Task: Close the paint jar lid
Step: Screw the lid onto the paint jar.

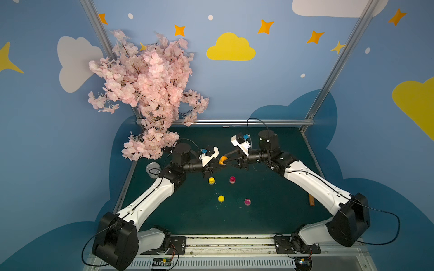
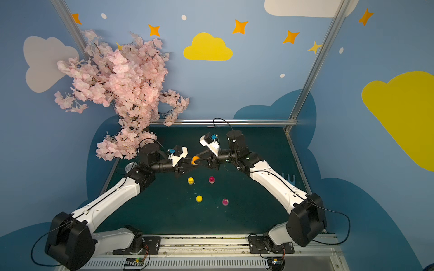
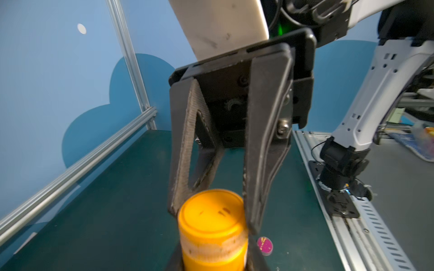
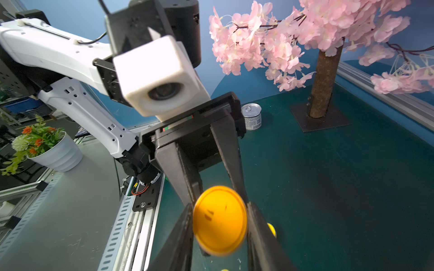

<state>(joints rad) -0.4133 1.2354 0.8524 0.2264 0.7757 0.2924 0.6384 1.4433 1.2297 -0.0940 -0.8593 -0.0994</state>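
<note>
An orange paint jar (image 3: 211, 255) hangs in the air over the middle of the green table (image 1: 270, 211), seen in both top views (image 1: 222, 160) (image 2: 195, 160). My left gripper (image 3: 215, 259) is shut on the jar's body. The orange lid (image 3: 210, 213) sits over the jar's mouth, with a pale smeared band showing below it. My right gripper (image 4: 220, 234) comes from the opposite side and is shut on the lid (image 4: 219, 220), one finger on each side of its rim. In a top view the two grippers meet tip to tip, left gripper (image 1: 219, 163), right gripper (image 1: 226, 159).
Below the grippers stand a yellow jar (image 1: 211, 180) and a magenta jar (image 1: 232, 179); nearer me lie a yellow lid (image 1: 221, 198) and a magenta lid (image 1: 247, 201). A tin can (image 1: 153, 169) and blossom tree (image 1: 150, 93) stand far left. A brown stick (image 1: 311, 200) lies right.
</note>
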